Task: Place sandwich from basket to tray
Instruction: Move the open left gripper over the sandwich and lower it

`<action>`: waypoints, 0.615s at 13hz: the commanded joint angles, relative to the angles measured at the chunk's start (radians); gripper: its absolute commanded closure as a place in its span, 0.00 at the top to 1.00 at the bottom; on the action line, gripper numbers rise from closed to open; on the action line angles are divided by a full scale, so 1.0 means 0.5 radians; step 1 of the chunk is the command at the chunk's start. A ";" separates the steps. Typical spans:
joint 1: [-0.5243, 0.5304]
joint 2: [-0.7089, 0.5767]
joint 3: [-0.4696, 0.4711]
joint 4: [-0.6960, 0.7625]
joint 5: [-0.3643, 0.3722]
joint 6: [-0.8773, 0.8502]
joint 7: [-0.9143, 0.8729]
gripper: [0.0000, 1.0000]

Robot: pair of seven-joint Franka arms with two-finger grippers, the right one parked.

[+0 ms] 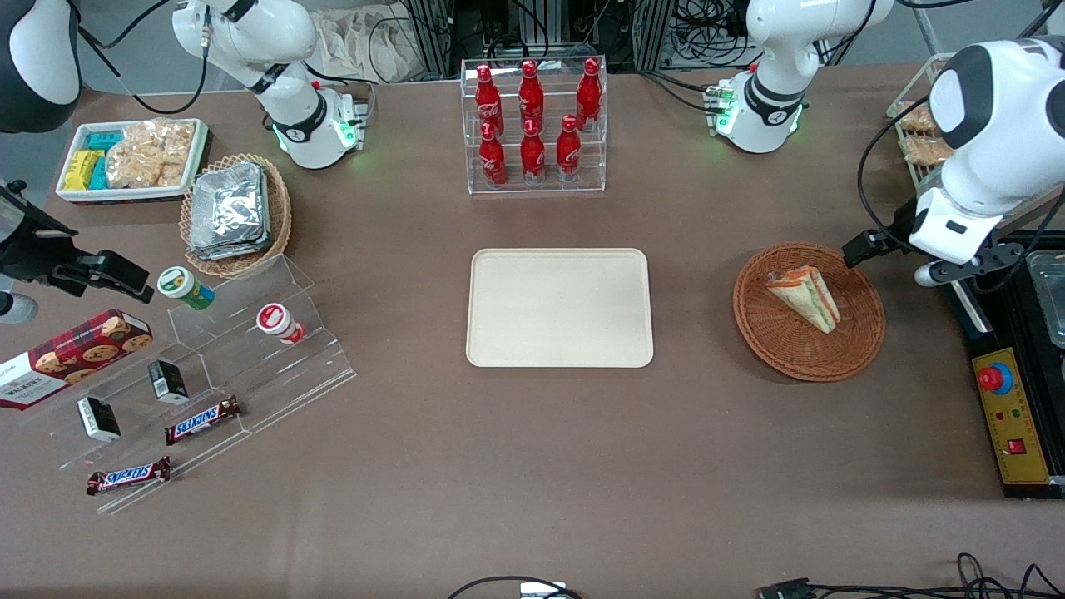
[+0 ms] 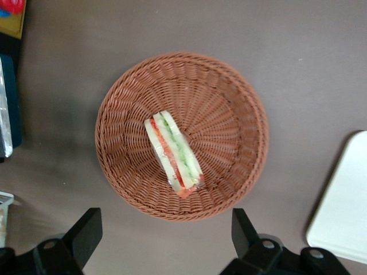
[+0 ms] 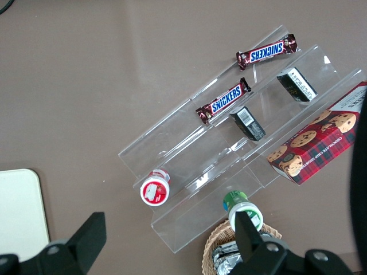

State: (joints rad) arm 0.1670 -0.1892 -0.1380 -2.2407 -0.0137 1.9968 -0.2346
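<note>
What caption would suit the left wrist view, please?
Open gripper hovering above the sandwich lying in the basket.

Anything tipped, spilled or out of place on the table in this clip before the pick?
Nothing stands out. The sandwich lies intact in the basket, the tray sits bare and square, and the gripper hangs open above the basket's edge, holding nothing.

brown table point(image 1: 516, 466), tray point(image 1: 559, 308), basket point(image 1: 782, 341)
</note>
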 commanded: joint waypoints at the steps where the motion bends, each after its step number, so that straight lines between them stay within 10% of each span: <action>1: 0.016 -0.091 -0.003 -0.224 -0.025 0.212 -0.153 1.00; 8: -0.003 0.031 -0.015 -0.559 -0.025 0.801 -0.359 1.00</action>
State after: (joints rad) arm 0.1704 -0.1850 -0.1394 -2.4881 -0.0151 2.3358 -0.3804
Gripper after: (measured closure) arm 0.000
